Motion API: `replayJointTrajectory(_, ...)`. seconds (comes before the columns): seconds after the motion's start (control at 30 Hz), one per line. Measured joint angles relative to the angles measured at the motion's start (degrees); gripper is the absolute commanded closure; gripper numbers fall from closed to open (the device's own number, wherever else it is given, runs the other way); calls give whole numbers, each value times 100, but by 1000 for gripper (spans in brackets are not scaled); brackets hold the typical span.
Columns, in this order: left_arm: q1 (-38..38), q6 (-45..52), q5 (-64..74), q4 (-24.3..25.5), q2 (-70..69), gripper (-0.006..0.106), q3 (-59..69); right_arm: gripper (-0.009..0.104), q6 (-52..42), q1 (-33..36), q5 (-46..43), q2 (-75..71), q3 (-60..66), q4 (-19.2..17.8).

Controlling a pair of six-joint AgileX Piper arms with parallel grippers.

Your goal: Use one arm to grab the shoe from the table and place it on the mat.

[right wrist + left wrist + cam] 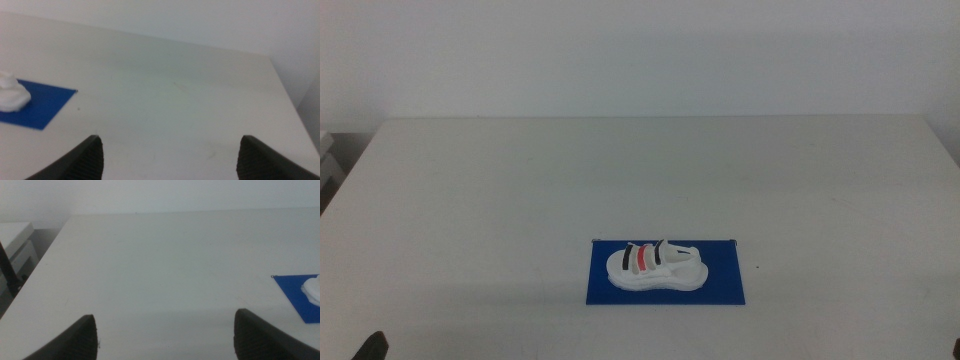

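Already the shoe [657, 267] lay on the mat [724, 288] at lower center, so your left gripper [165, 332] and right gripper [170, 155] waited with jaws spread, holding nothing.

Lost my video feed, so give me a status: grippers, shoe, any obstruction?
Left gripper and right gripper both open, empty, pulled back. Shoe resting upright on the mat. Nothing in the way on the table.

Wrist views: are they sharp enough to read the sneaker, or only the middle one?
Middle view: even, soft light, sneaker crisp on the blue mat, straps readable. Left wrist view: hazy, sneaker a white blur at the frame edge. Right wrist view: likewise soft, sneaker a featureless blob; no glare anywhere.
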Motion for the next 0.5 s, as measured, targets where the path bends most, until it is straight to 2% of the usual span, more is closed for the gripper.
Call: replayJointTrajectory(0.5, 0, 0, 0, 0, 0, 7, 0, 8, 0, 0, 100, 0, 332, 0)
